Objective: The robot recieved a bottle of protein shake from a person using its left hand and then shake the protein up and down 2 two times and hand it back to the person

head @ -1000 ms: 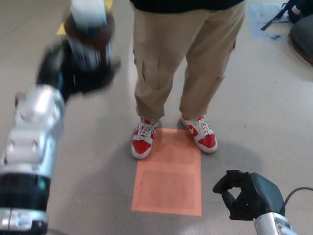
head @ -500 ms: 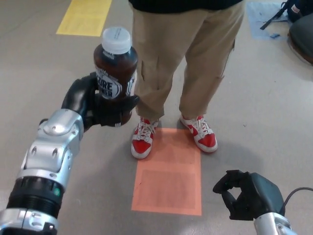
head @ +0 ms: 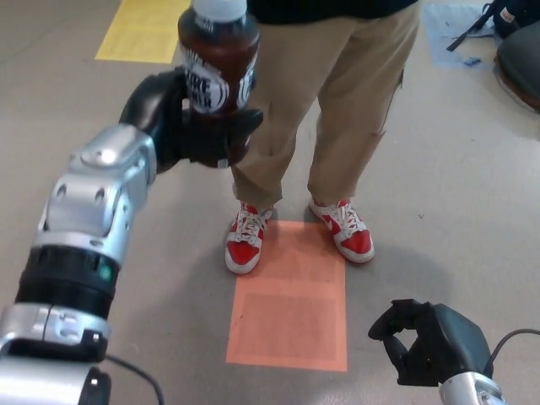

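I am holding the bottle (head: 218, 59) of protein shake in the left hand (head: 190, 126), and the black fingers are clamping around its lower part, so the bottle is standing upright, high in the head view, close to the top edge. The bottle is dark brown, it is wearing a white cap (head: 219, 8) that is partly cut by the frame, and a label with white letters is showing on its front. The silver left forearm (head: 89, 228) is reaching up from the lower left corner toward the bottle. In front of me a person is standing in beige trousers (head: 329, 93) and red and white sneakers (head: 246, 240); the bottle is overlapping the person's leg on my left side in the picture. The sneakers are touching the far edge of an orange rectangle (head: 291, 308) marked on the grey floor (head: 456, 211). A yellow strip (head: 143, 29) is lying on the floor behind the bottle. The right hand (head: 426, 342) is hanging low at the bottom right, its fingers are curling toward the thumb and are gripping nothing.
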Motion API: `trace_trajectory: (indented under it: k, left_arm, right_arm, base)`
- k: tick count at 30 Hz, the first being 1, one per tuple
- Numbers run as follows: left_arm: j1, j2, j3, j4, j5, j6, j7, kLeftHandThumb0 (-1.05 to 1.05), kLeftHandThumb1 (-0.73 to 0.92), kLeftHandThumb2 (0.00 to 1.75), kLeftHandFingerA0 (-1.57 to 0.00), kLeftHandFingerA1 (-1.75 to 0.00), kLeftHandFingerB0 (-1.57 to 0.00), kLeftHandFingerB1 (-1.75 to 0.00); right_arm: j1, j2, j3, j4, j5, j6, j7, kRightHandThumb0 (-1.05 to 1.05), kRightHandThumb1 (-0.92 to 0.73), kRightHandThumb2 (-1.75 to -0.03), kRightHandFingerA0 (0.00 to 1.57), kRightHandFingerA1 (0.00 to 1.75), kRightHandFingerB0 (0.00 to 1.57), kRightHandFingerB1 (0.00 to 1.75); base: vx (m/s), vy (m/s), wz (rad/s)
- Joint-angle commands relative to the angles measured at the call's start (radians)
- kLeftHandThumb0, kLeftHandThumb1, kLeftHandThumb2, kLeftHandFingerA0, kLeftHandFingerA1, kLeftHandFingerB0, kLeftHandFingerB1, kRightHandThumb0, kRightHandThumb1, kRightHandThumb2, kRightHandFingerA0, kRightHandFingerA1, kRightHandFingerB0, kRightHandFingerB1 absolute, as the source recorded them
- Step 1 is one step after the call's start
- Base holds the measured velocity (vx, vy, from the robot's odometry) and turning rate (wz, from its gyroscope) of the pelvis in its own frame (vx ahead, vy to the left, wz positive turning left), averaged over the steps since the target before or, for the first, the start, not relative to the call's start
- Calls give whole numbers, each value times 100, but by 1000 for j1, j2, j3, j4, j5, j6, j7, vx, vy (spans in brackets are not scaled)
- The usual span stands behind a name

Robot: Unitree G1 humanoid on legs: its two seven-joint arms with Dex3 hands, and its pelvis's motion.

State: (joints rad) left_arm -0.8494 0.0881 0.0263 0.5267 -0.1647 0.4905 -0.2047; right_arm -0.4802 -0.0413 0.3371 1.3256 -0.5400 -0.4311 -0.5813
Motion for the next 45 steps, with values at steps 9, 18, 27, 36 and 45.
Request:
trace_trajectory:
  k: [9,18,27,36,45]
  left_arm:
    - [-37,9,74,-97,-119,429,-35,-19,76,62,-111,-97,-71,-72]
    - [-51,17,77,-146,-123,465,-42,-25,75,62,-111,-94,-70,-60]
    - [-122,70,35,-197,-102,490,-79,-26,81,63,-110,-96,-69,-95]
    - [-198,126,-33,-188,-61,478,-77,-22,75,62,-115,-88,-71,-73]
    - [-212,117,-22,-169,-66,477,-61,-24,76,62,-115,-88,-72,-83]
  right_arm:
    - [89,-21,1,5,8,2,12,-46,-52,-114,89,94,96,72]
    - [91,-17,0,2,10,-8,2,-44,-47,-119,85,111,96,75]
    - [104,-19,12,-1,-2,-14,-25,-46,-53,-106,93,106,97,74]
    - [102,-20,12,1,-1,-22,-13,-48,-54,-104,94,110,96,77]
    - [105,-20,8,0,3,-16,-11,-47,-54,-104,94,106,97,77]
  base:
    - [0,0,0]
    - [0,0,0]
    - [0,0,0]
    - [0,0,0]
    - [0,0,0]
